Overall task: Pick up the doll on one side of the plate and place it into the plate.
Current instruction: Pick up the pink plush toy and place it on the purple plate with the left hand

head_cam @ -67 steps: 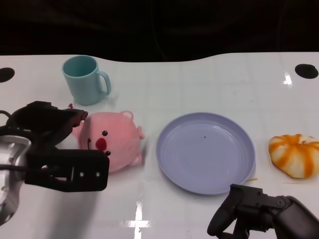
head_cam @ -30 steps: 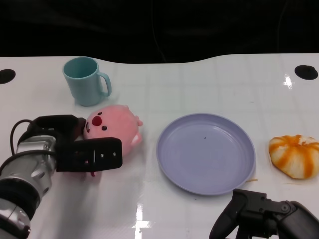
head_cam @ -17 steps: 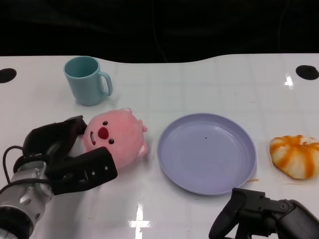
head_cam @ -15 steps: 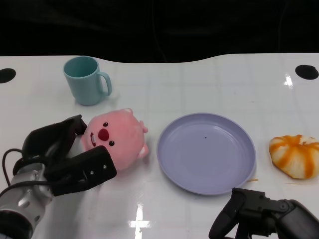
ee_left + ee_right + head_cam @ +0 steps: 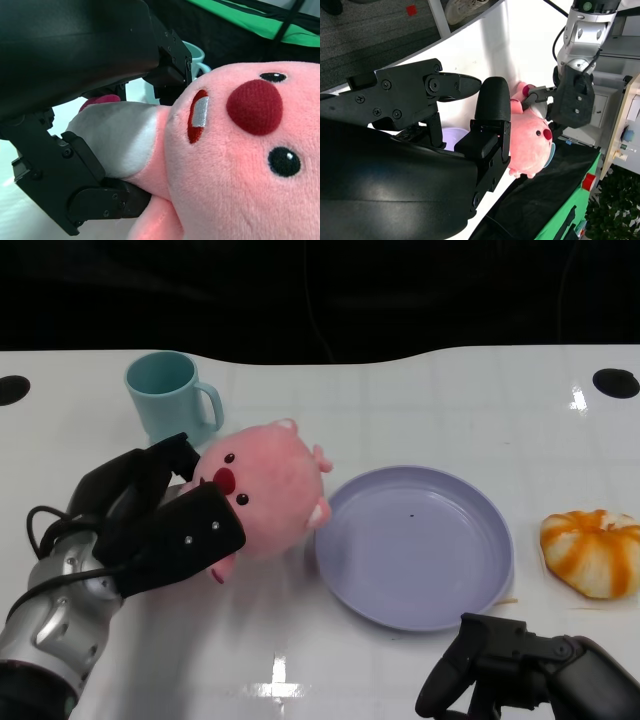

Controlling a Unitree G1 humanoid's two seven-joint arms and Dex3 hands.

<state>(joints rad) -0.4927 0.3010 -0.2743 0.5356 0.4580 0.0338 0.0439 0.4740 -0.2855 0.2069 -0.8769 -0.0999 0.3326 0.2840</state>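
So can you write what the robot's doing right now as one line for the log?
step: carry | left hand: holds pink doll, lifted, beside purple plate | right hand: idle, holds nothing | plate: nothing in it

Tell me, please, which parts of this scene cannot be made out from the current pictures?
- Pink doll: in the head view the left hand covers its near side; the left wrist view cuts it off at the frame edge.
- Right hand: cut off by the head view's lower edge.
- Plate: in the right wrist view, mostly hidden behind the right hand.
- Mug: in the left wrist view, mostly hidden behind the left hand and doll.
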